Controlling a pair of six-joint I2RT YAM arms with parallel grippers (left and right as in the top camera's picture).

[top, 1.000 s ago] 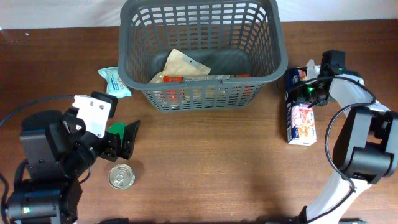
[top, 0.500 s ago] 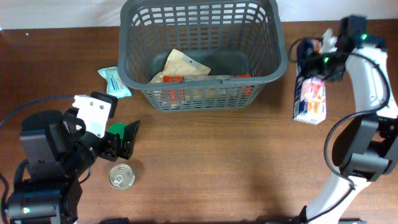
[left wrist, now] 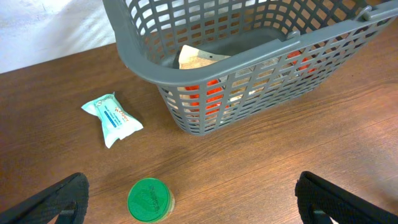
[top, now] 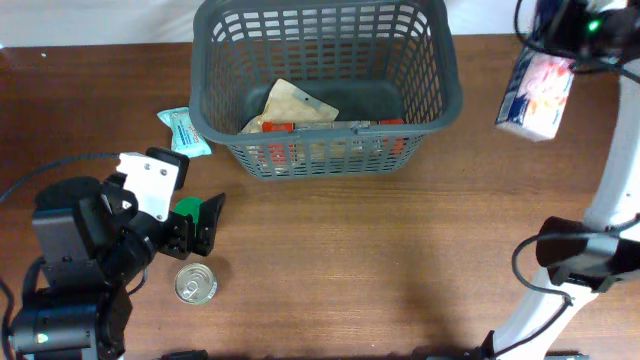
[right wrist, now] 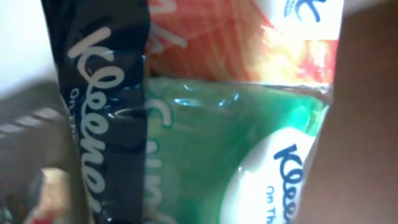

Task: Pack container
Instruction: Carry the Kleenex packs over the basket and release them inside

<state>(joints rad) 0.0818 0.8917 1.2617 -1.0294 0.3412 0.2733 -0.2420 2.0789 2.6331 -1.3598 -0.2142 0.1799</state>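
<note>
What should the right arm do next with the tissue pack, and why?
Probably swing the tissue pack left until it hangs over the open top of the container. The pack is up in the air beyond the container's right rim, so letting go here would likely miss.

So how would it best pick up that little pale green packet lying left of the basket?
Probably from straight above, jaws across its narrow middle. The packet lies flat on the table, plump in the centre with thin sealed ends, and the basket sits apart from it, leaving room along both long sides.
</note>
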